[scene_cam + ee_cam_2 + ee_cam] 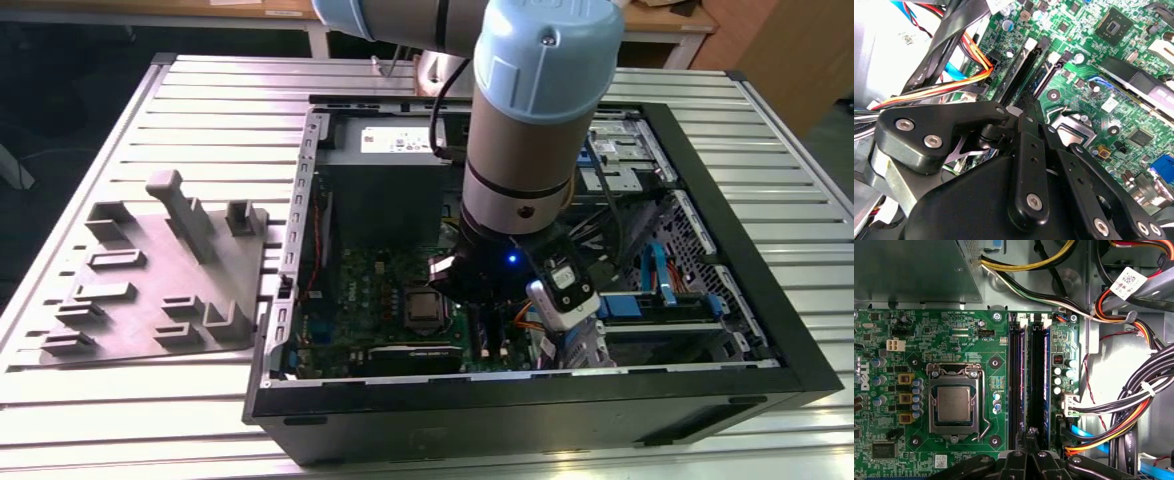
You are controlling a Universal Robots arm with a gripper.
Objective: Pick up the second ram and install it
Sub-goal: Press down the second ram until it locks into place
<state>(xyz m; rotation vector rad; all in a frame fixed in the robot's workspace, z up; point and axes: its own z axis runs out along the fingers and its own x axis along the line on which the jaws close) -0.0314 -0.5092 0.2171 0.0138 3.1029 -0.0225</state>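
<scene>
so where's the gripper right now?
Down inside the computer case, over the motherboard; in the first wrist view the gripper sits at the memory slots, beside the processor socket.

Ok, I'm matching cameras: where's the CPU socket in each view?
Exterior view: CPU socket, to the exterior view's left of the memory slots.
First wrist view: socket beside the slots.
Second wrist view: socket's metal frame, beside the slots.
Shared landmark: the memory slots.
</scene>
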